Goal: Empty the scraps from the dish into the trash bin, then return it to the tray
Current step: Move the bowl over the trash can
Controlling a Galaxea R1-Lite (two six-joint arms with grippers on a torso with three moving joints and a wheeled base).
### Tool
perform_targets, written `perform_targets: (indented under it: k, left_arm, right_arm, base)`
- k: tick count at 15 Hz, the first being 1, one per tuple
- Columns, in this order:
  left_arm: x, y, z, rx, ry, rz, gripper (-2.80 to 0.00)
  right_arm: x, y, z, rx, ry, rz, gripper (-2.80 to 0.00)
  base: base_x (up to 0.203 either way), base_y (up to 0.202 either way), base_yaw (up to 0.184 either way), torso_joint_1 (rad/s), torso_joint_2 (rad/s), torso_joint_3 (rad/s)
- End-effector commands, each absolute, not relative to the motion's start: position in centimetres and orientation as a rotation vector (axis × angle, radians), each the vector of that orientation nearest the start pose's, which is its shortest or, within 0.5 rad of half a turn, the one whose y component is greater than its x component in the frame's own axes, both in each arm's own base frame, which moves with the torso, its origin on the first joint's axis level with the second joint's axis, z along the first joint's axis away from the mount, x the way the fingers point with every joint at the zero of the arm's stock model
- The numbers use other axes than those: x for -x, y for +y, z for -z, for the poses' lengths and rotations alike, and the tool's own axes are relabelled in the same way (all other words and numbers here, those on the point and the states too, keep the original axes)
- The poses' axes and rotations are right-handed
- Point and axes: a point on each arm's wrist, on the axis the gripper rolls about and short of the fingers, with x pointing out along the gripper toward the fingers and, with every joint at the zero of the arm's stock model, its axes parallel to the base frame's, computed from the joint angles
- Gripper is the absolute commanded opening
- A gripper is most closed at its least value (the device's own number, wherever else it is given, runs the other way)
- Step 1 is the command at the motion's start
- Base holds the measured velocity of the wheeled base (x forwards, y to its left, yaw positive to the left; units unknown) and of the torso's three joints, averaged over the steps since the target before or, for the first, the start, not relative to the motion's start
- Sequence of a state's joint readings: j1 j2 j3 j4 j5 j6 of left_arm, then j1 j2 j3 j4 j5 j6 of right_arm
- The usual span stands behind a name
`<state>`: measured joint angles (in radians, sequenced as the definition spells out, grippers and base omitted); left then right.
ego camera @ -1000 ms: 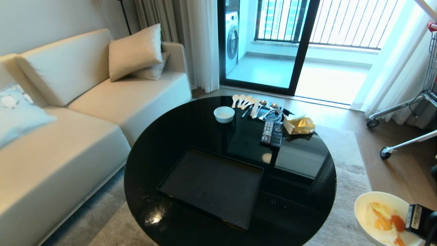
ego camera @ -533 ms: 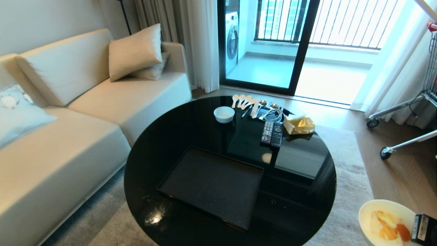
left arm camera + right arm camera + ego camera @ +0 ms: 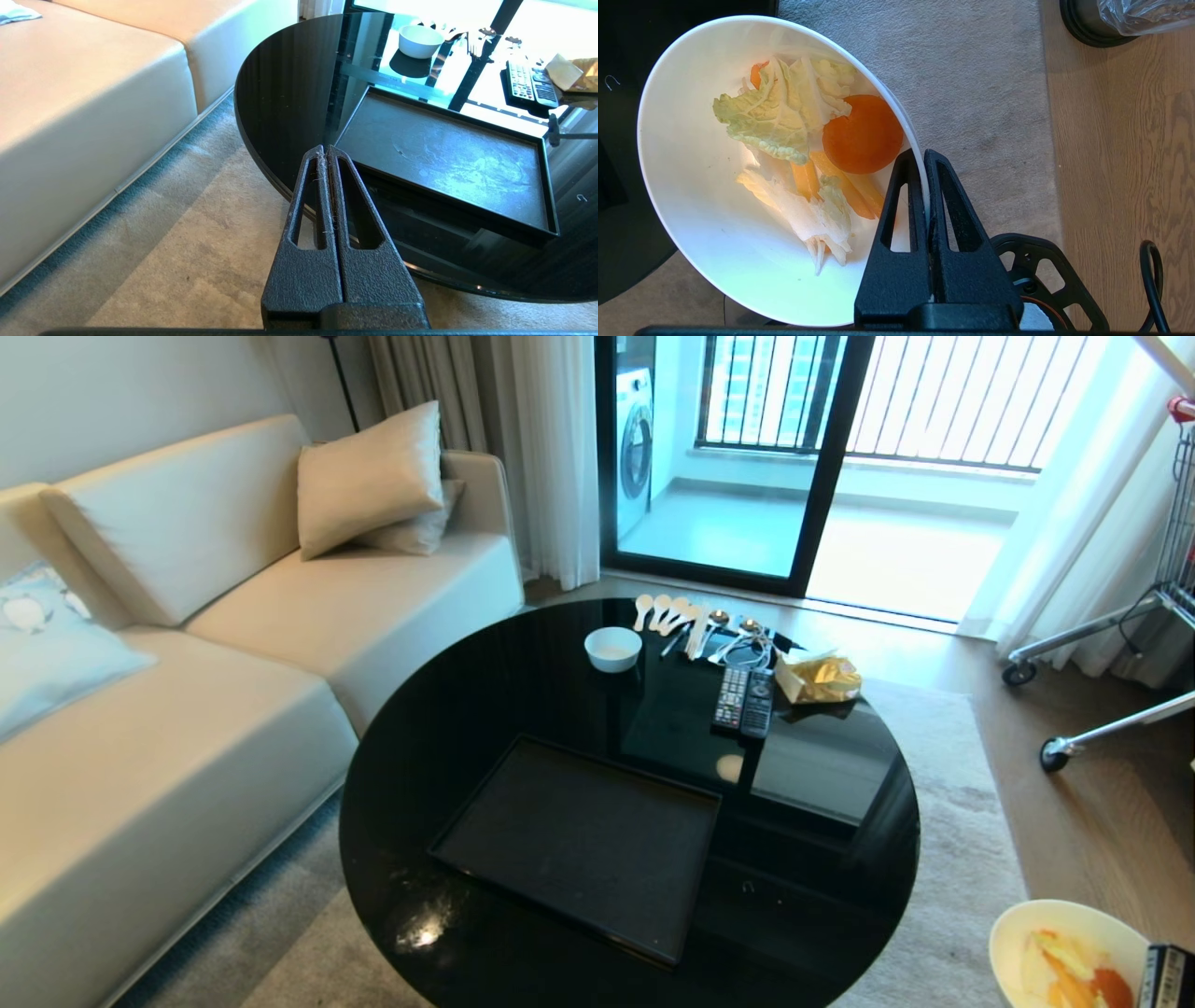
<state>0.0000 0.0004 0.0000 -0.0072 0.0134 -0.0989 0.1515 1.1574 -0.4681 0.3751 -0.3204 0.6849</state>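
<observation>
White, glossy, the dish (image 3: 705, 224) hangs beside the table (image 3: 523, 672) over carpet, its rim clamped by the right pincer (image 3: 924, 161), scraps (image 3: 803, 140) inside; the trash bin (image 3: 1092, 23) nearby is mostly cropped. Left pincer (image 3: 325, 150) closed, empty.

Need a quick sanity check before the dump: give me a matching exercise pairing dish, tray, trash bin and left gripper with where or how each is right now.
Things:
1. dish
2. tray
3. trash bin
4. left gripper

States:
A. shut, holding nothing, beside the table
B. on the wooden floor
C. rim pinched by the right gripper, scraps inside
D. bare, on the black table

Pairs: 1-C, 2-D, 3-B, 4-A
</observation>
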Motion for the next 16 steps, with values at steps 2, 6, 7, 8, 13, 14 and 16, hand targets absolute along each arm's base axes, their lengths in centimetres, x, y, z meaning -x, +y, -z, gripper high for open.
perform_targets:
  k: [2,6,7,8,13,14,16]
  left_arm:
    - [2.3,0.0,-7.6,0.1,-0.008,-0.013,-2.8]
    - [2.3,0.0,-7.6,0.1,-0.008,-0.013,-2.8]
    - [2.3,0.0,-7.6,0.1,-0.008,-0.013,-2.8]
    - [2.3,0.0,-7.6,0.1,-0.008,-0.013,-2.8]
    - [2.3,0.0,-7.6,0.1,-0.008,-0.013,-2.8]
    - [2.3,0.0,-7.6,0.1,-0.008,-0.013,-2.8]
    - [2.3,0.0,-7.6,0.1,-0.008,-0.013,-2.8]
  right_arm:
    - [-10.9,1.0,-13.5,-0.377,0.917,0.492,-2.8]
    - [-10.2,0.8,-13.4,-0.377,0.921,0.494,-2.8]
    - [-9.9,0.8,-13.3,-0.375,0.923,0.494,-2.8]
    - [-9.8,0.8,-13.1,-0.372,0.929,0.495,-2.8]
    - [-9.2,0.7,-12.8,-0.372,0.927,0.494,-2.8]
    - [-9.2,0.7,-12.8,-0.378,0.933,0.484,-2.8]
    - [-9.0,0.7,-12.9,-0.389,0.928,0.468,-2.8]
  base:
    - [0.0,0.0,0.0,0.0,0.0,0.0]
    - [0.0,0.0,0.0,0.0,0.0,0.0]
    - [0.0,0.0,0.0,0.0,0.0,0.0]
    - [0.0,0.0,0.0,0.0,0.0,0.0]
    - [0.0,0.0,0.0,0.0,0.0,0.0]
    - [0.0,0.0,0.0,0.0,0.0,0.0]
    - [0.0,0.0,0.0,0.0,0.0,0.0]
